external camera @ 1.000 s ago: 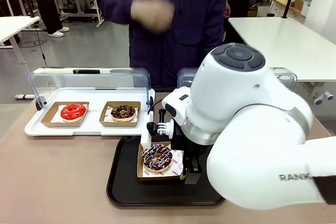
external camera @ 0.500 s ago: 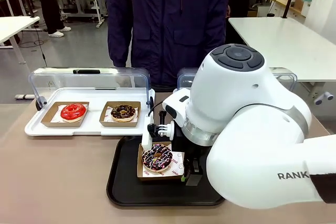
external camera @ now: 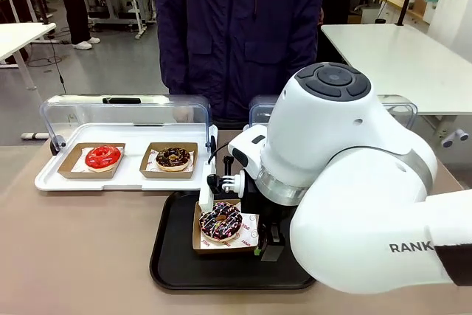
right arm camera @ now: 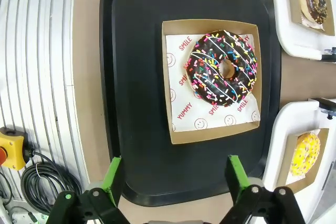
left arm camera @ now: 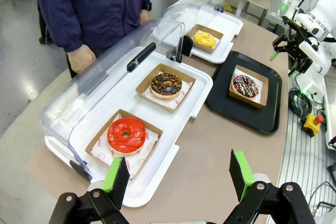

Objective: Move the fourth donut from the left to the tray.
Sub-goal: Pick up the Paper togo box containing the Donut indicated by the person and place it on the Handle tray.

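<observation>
The fourth donut (external camera: 220,220), dark chocolate with coloured sprinkles and white drizzle, lies in its brown cardboard holder on the black tray (external camera: 173,256). In the right wrist view the donut (right arm camera: 221,67) sits on smiley-print paper in the holder, on the tray (right arm camera: 136,51). My right gripper (right arm camera: 173,174) hovers open above the tray, just short of the holder, with nothing between its fingers. My left gripper (left arm camera: 178,171) stands open high over the table's left end, looking slantwise across the table.
A white tray with a raised clear lid (external camera: 125,175) holds a red donut (external camera: 102,157) and a crumb-topped chocolate donut (external camera: 173,157). A second lidded tray holds a yellow donut (left arm camera: 204,39). A person (external camera: 236,27) stands at the far side. My bulky right arm (external camera: 354,182) covers the table's right half.
The person's raised hand has dropped beside a clear lid and the person has stepped slightly right. Both arms and the donut have stayed where they were.
</observation>
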